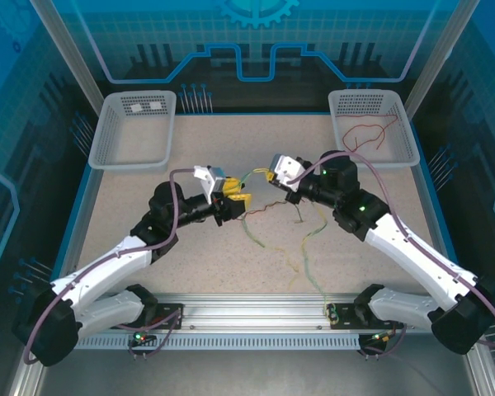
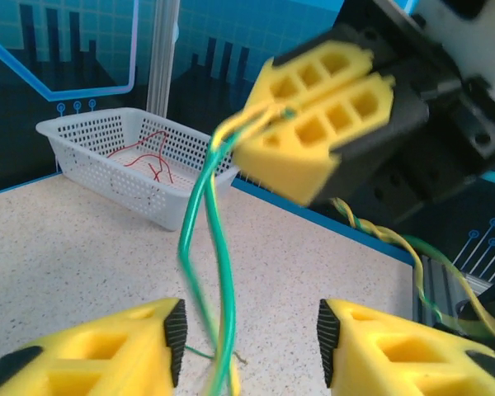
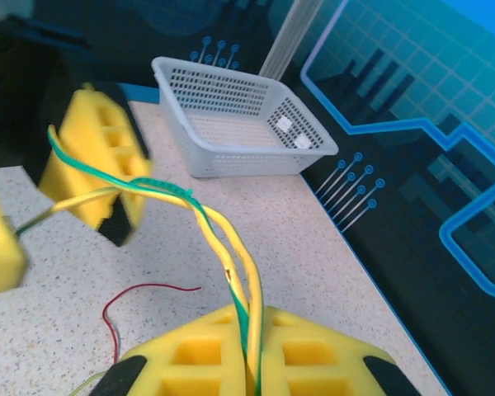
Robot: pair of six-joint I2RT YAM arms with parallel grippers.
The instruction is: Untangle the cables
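Observation:
Yellow and green cables run twisted together between my two grippers above the table, and their loose ends hang down to the tabletop. My right gripper is shut on the yellow-green bundle, which enters between its yellow fingers. My left gripper is open. A green cable passes between its pads close to the left pad, not pinched. A thin red cable lies on the table under the grippers. Another red cable lies in the right basket.
An empty white basket stands at the back left corner. The right basket sits at the back right. Thick purple-grey arm cables loop over both arms. Blue-walled enclosure posts border the table.

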